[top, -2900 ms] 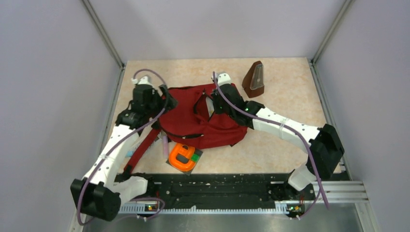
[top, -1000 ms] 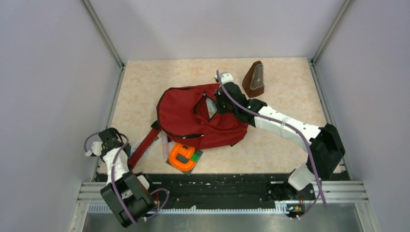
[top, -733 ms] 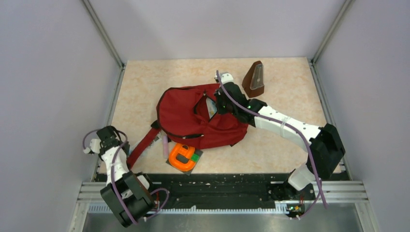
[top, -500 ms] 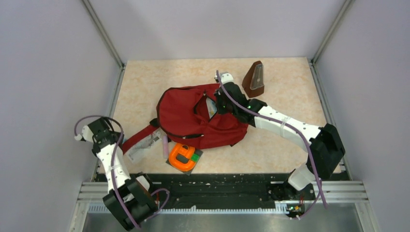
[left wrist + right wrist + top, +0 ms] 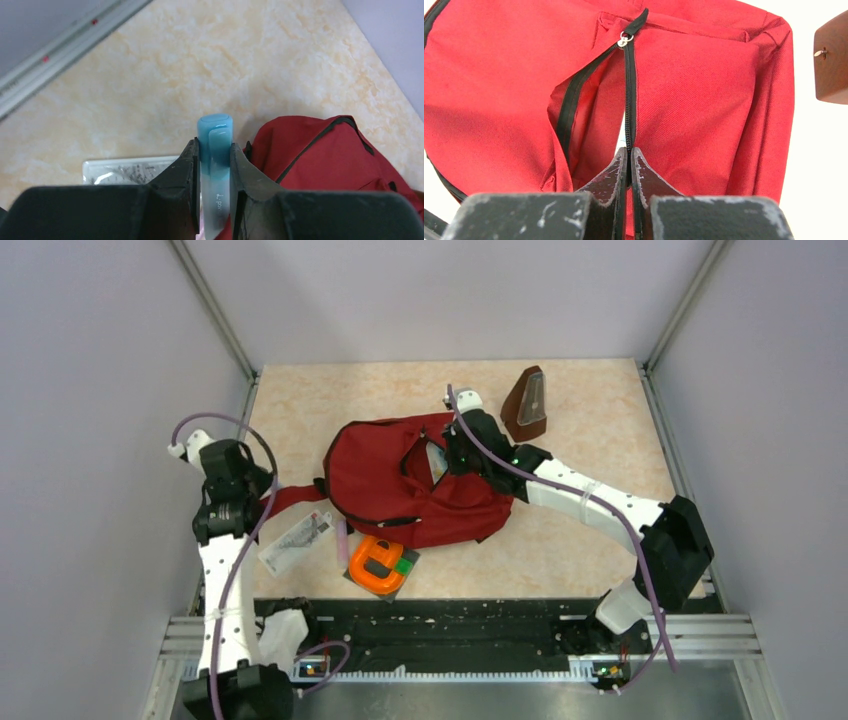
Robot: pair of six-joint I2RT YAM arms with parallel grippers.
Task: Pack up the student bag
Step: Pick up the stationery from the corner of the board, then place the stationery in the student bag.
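Gripping a blue-capped pen [image 5: 215, 131], my left claw [image 5: 213, 146] hangs left of the red bag [image 5: 375, 475]; my right claw [image 5: 629, 151] is clenched on the bag's zipper edge [image 5: 628, 100].

Top view: high above the near edge of the table [image 5: 590, 420], looking down over all of it. Wrist views: close, looking downward from left and right. All three share the bag [image 5: 370, 475].

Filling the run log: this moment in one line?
left gripper: holds blue-capped pen | right gripper: pinches zipper edge of student bag | pen: outside bag
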